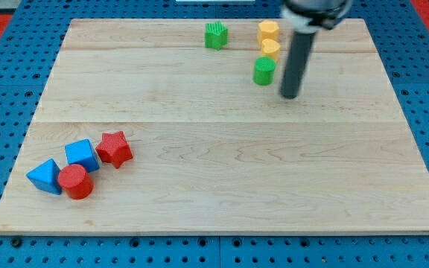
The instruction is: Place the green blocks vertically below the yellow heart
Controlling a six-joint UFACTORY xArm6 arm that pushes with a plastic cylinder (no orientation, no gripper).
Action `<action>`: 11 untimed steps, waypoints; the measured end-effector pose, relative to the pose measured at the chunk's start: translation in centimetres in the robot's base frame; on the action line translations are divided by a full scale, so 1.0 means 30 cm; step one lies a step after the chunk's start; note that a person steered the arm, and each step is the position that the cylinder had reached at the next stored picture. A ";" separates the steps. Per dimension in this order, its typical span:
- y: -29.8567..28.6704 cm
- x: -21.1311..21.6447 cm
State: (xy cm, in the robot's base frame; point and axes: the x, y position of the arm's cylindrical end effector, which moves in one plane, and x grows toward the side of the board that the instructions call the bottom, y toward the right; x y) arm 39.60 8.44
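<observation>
A yellow heart (271, 49) lies near the view's top, right of centre. A green cylinder (264, 71) sits just below it, touching or nearly touching. A yellow block (268, 31), shape unclear, sits just above the heart. A green star-like block (215, 35) lies further left at the top edge of the board. My tip (290, 96) is on the board just right of and slightly below the green cylinder, a small gap apart.
At the view's bottom left is a cluster: a red star (114, 148), a blue cube-like block (81, 155), a red cylinder (75, 182) and a blue triangle (45, 176). The wooden board (222, 171) lies on a blue pegboard.
</observation>
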 end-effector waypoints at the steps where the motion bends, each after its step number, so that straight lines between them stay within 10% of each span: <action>1: -0.381 -0.005; 4: -0.444 -0.668; 6: -0.349 -0.344; 7: -0.526 -0.489; 8: -0.307 -0.667; 11: -0.286 -0.196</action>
State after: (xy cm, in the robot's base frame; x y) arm 33.72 -0.15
